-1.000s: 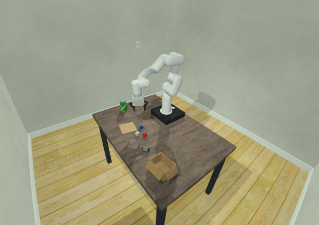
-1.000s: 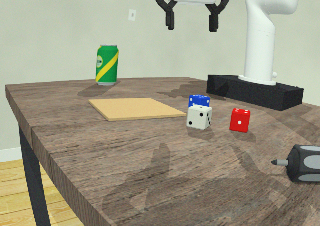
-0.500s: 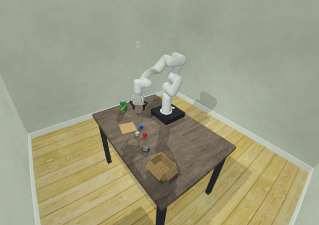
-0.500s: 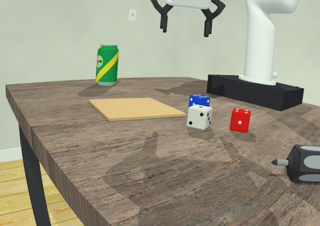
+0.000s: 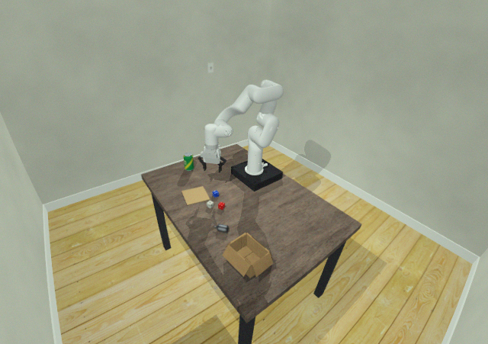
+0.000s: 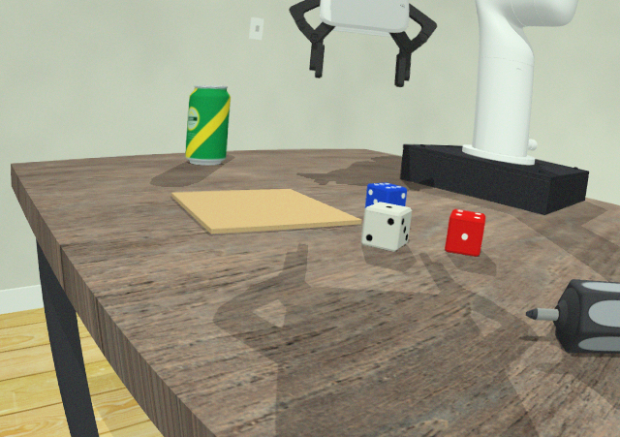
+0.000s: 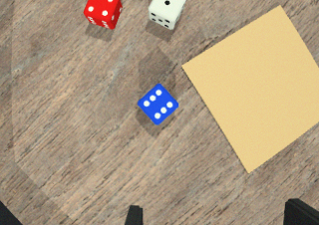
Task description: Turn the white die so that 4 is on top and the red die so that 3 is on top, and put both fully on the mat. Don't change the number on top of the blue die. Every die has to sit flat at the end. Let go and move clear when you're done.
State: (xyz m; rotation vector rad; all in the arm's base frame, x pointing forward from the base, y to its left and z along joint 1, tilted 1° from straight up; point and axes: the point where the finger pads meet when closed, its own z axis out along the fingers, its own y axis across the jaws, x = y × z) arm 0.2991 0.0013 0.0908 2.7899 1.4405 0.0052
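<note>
The white die lies flat on the table just off the mat, with 1 on top. The red die lies flat beside it, off the mat, with 4 on top. The blue die lies flat beside the mat with 6 on top; the white die partly hides it in the exterior view. The tan mat bears nothing. My gripper is open and empty, high above the table behind the dice.
A green can stands at the back beyond the mat. A dark screwdriver-like tool lies in front of the dice. An open cardboard box stands near the table's front end. The arm's black base is behind the dice.
</note>
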